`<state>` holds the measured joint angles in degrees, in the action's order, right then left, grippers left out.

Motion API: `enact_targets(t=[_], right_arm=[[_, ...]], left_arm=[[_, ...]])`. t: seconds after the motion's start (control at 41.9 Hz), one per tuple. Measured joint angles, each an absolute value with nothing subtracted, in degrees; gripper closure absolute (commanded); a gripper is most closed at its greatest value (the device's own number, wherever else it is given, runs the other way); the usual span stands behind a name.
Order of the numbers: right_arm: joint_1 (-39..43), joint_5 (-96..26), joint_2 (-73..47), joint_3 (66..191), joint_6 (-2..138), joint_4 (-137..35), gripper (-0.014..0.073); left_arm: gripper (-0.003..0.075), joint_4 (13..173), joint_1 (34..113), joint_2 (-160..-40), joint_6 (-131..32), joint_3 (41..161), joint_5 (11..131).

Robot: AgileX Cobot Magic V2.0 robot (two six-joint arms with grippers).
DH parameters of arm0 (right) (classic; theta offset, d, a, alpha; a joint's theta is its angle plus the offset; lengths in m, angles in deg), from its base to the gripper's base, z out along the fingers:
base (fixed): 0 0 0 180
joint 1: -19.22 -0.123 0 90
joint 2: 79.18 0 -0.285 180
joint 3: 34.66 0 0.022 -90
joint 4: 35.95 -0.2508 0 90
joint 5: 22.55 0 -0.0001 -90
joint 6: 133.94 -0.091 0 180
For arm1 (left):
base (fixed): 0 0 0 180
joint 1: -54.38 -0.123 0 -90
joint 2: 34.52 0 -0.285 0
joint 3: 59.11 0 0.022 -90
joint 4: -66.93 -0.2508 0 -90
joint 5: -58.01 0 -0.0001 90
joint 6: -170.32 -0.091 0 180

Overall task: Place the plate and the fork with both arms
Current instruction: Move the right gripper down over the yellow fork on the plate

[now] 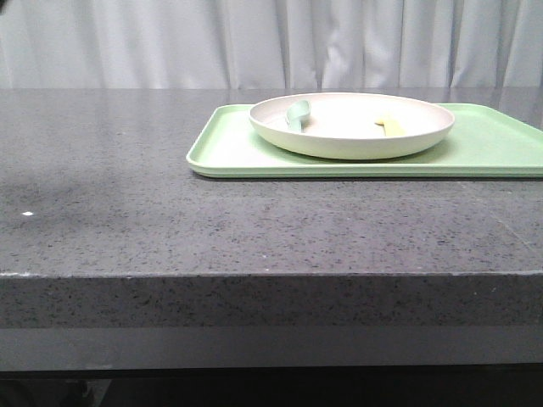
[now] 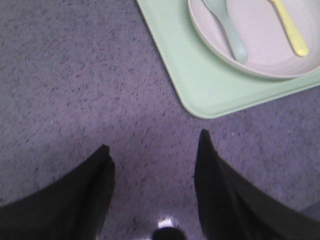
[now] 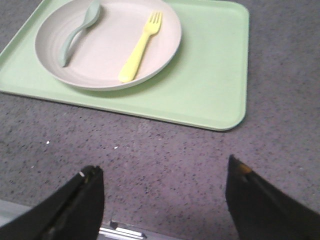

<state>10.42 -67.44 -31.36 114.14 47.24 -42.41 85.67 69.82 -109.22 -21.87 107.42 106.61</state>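
The cream-white plate sits on a light-green tray at the back right of the table. The pale-yellow fork lies in the plate's right half, next to a teal-green spoon in its left half. The plate and fork also show in the left wrist view, and the plate and fork in the right wrist view. My left gripper is open and empty over bare table short of the tray's corner. My right gripper is open and empty over the table in front of the tray.
The grey speckled table runs to a front edge near me. A white curtain hangs behind the table. Only a dark bit of one arm shows in the front view, at the top left corner.
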Motion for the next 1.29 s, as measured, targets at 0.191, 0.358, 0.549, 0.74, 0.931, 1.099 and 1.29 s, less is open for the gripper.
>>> enact_targets(t=[0.191, 0.358, 0.549, 0.74, 0.931, 1.099, 1.29], right_arm=[[5.8, -72.4, -23.3, 120.7, 47.2, -42.4, 0.0119], [3.5, -75.5, -15.9, 126.4, 47.2, -42.4, 0.0128], [2.5, -78.0, -8.2, 132.7, 47.2, -42.4, 0.0271], [2.4, -78.9, -1.0, 138.6, 46.1, -42.4, 0.0298], [2.4, -81.8, 6.8, 145.7, 42.9, -42.4, 0.0298], [2.4, -84.0, 14.5, 152.6, 38.7, -42.3, 0.0298], [2.4, -85.5, 22.9, 160.6, 35.5, -42.1, 0.0298]], left_arm=[[0.0351, 84.9, 69.2, -98.5, -22.5, 99.2, 107.0], [0.0351, 84.8, 69.2, -92.8, -22.5, 96.3, 108.4], [0.0351, 84.3, 69.2, -91.0, -22.6, 95.6, 109.6], [0.0351, 83.4, 69.2, -91.0, -22.6, 95.6, 109.6], [0.0351, 83.3, 69.2, -91.0, -22.6, 95.6, 109.6], [0.0351, 83.3, 69.2, -91.0, -22.6, 95.6, 109.6], [0.0351, 83.1, 69.2, -91.0, -22.6, 95.6, 109.6]])
